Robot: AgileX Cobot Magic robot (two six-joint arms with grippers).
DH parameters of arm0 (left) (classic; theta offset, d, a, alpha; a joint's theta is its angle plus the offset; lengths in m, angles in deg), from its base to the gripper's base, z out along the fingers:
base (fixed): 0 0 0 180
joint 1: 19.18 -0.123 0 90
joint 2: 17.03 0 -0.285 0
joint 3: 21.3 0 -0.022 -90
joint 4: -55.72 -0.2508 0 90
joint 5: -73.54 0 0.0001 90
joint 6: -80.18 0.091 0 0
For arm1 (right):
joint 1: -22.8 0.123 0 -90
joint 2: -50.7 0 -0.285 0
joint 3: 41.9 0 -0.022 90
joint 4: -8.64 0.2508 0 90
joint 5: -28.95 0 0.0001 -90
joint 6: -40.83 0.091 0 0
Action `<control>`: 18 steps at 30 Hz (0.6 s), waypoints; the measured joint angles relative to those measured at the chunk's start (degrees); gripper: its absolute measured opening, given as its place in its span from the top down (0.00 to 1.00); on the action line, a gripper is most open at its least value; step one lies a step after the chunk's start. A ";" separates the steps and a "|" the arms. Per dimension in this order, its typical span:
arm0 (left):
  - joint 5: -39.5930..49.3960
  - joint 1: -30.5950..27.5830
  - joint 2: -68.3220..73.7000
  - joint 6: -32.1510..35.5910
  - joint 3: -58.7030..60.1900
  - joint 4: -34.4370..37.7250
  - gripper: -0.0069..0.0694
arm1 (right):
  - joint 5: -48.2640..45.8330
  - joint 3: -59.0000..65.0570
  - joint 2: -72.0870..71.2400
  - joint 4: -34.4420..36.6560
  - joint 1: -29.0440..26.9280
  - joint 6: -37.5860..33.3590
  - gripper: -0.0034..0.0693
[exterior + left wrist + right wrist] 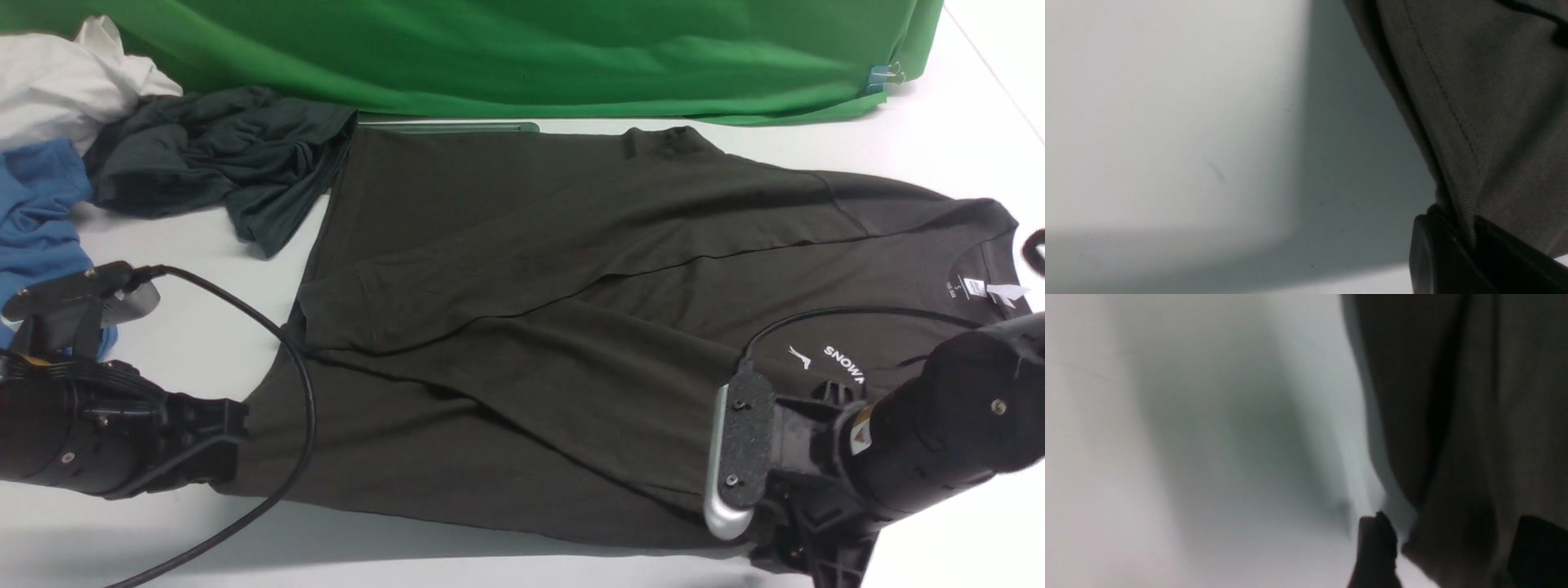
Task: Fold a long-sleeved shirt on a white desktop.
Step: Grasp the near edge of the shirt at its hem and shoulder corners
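The long-sleeved shirt [571, 327] lies spread on the white desktop [939, 139], collar and white lettering to the right, hem to the left, both sleeves folded across the body. My left gripper [233, 445] is at the near left hem corner, shut on the stitched hem [1470, 241]. My right gripper [804, 555] sits at the near edge below the lettering. In the right wrist view it [1453, 539] stands open, fingers wide apart, with a loose edge of the shirt [1453, 396] lying between them, not pinched.
A green cloth [490, 49] covers the back. A charcoal garment [220, 155], a blue shirt [41, 212] and a white cloth [65, 82] are piled at the far left. A metal hatch rim [449, 126] shows behind the shirt. My left arm's cable [302, 392] loops over the hem.
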 joint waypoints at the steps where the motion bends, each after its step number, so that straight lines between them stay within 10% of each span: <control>1: -0.05 0.00 0.00 0.00 0.00 0.00 0.86 | 0.54 0.00 0.09 0.00 0.45 0.00 0.38; 18: -0.50 0.00 0.00 0.00 0.00 0.00 0.86 | 2.20 -0.67 4.61 -4.68 1.47 6.78 0.51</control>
